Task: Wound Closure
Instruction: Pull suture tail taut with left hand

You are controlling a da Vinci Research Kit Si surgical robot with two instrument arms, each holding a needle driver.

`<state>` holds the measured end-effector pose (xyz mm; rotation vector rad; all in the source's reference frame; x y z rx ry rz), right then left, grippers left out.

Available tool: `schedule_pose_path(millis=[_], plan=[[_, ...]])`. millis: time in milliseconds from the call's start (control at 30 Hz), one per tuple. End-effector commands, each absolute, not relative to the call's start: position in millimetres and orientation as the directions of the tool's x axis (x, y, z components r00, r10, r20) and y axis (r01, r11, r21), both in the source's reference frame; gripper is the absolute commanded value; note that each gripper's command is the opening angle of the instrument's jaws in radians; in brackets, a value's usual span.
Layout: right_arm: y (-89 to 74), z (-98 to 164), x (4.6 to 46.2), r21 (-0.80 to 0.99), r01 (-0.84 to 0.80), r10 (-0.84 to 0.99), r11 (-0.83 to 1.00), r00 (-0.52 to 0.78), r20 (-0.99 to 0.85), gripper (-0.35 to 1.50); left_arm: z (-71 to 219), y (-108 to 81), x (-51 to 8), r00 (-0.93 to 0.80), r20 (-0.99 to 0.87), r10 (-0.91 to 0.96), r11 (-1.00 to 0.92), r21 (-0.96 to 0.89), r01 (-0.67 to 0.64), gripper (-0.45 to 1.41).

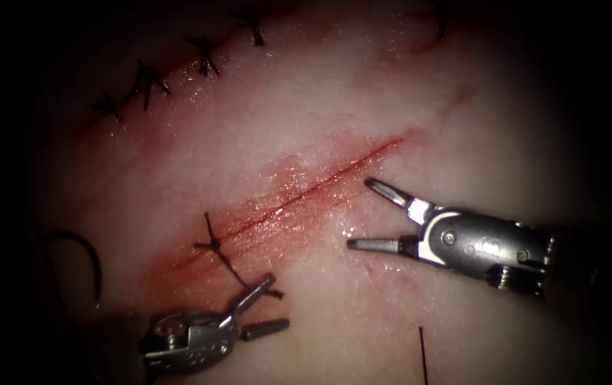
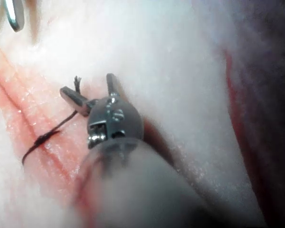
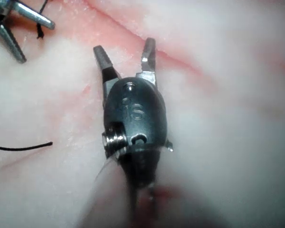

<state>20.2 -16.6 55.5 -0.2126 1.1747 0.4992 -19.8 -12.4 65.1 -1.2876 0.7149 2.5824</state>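
Pale, glistening tissue (image 1: 463,128) looks soft and slippery. The cut (image 1: 320,187) runs from 8 to 2 o'clock, one knotted stitch (image 1: 214,244) at its 8 o'clock end. Left tool (image 1: 269,305) and right tool (image 1: 360,214) both gape wide, holding nothing. Judged best grip: the stitch's thread tail.

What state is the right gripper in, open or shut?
Open: the right gripper has both jaws spread apart above the tissue, holding nothing.

The dark thread (image 1: 70,246) at 9 o'clock fades into shadow, so its ends are hidden. A cut thread end (image 1: 423,353) at 6 o'clock runs off the edge.
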Motion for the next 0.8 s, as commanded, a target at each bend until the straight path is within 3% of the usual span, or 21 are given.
schedule_pose_path(millis=[33,233,533,800], plan=[[-16.8,55.5,21.0,0.098,-0.466,0.264,0.879,0.305,-0.915,1.33,65.5,-12.1,-20.3,-0.622,-0.781,-0.06,-0.868,0.348,-0.354,0.22],[-17.9,54.5,21.4,0.101,-0.438,0.27,0.893,0.344,-0.899,1.23,64.2,-13.0,-21.5,-0.688,-0.72,-0.087,-0.85,0.413,-0.326,0.1],[-19.1,54.3,22.1,0.095,-0.421,0.271,0.902,0.381,-0.884,1.2,59.5,-13.3,-23.8,-0.848,-0.51,-0.147,-0.764,0.603,-0.23,0.12],[-19.1,54.4,22.2,0.094,-0.421,0.27,0.902,0.382,-0.884,1.18,59.2,-12.7,-23.4,-0.874,-0.46,-0.155,-0.746,0.635,-0.201,0.12]])
